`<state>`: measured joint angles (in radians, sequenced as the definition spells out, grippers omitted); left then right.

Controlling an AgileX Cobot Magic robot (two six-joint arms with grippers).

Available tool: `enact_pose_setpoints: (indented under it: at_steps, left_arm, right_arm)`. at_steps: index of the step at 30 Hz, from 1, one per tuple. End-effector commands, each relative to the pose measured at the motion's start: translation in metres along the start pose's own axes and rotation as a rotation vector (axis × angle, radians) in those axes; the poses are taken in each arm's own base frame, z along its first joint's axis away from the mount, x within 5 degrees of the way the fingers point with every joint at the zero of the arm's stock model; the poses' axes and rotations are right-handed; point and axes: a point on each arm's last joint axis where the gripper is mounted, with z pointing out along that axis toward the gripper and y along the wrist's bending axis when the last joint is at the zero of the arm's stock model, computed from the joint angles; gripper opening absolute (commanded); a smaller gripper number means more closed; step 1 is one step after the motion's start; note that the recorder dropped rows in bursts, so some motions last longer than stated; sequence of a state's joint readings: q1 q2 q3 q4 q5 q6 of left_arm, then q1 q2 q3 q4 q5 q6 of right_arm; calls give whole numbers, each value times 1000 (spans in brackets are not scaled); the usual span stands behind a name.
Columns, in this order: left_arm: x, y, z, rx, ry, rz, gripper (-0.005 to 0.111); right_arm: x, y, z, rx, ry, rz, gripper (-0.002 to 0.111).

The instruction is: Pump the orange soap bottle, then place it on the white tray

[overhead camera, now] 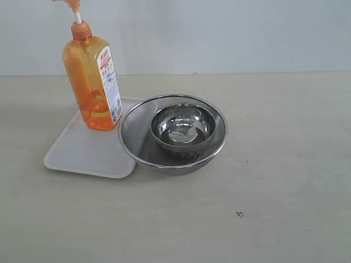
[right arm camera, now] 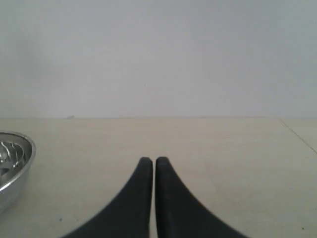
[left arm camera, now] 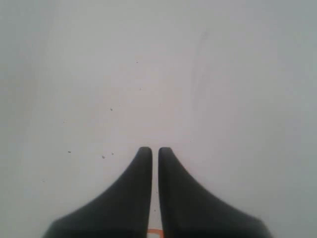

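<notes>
Orange soap bottle (overhead camera: 93,82) stands upright on the far left part of the white tray (overhead camera: 82,150), label facing right. Its pump head (overhead camera: 70,4) is raised, w/ white stem showing, and partly cut off by the top of the exterior view. A round mesh strainer (overhead camera: 131,131) w/ a steel bowl (overhead camera: 182,129) nested inside sits just beside the bottle, overlapping the tray's right edge. The rest of the bench (overhead camera: 274,192) is bare.

No arm shows in the exterior view. Left end effector (left arm camera: 155,151) is clenched, tips nearly touching, nothing between them, facing a plain pale surface. A small orange sliver (left arm camera: 154,231) shows low between its fingers, poss. the pump head, can't confirm. Right end effector (right arm camera: 150,161) is also clenched and empty, well above bare bench, apart from the bowls.

Judgement: the bottle is on the tray, so placing looks done. Whether it was pumped can't be told. If pumping remains, the next move needs a straight downward press on the head, centred, since the tall bottle could tip toward the strainer.
</notes>
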<state>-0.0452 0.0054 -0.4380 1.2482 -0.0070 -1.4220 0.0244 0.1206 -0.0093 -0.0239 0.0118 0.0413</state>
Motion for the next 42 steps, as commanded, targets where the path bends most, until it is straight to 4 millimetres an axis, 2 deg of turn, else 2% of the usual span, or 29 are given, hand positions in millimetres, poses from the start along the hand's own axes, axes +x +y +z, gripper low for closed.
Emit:
enact_pose_setpoints:
  at_steps: [1, 6, 9, 42]
  left_arm:
    - [-1, 0, -1, 6, -6, -11, 5]
    - [-1, 0, -1, 6, -6, -11, 5]
    - [-1, 0, -1, 6, -6, -11, 5]
    - [-1, 0, -1, 6, -6, -11, 5]
  right_arm:
    - [9, -1, -8, 11, 44, -17, 0]
    - [26, -2, -12, 17, 220, -45, 0]
    - [26, -2, -12, 12, 222, -88, 0]
    - [26, -2, -12, 11, 222, -78, 0]
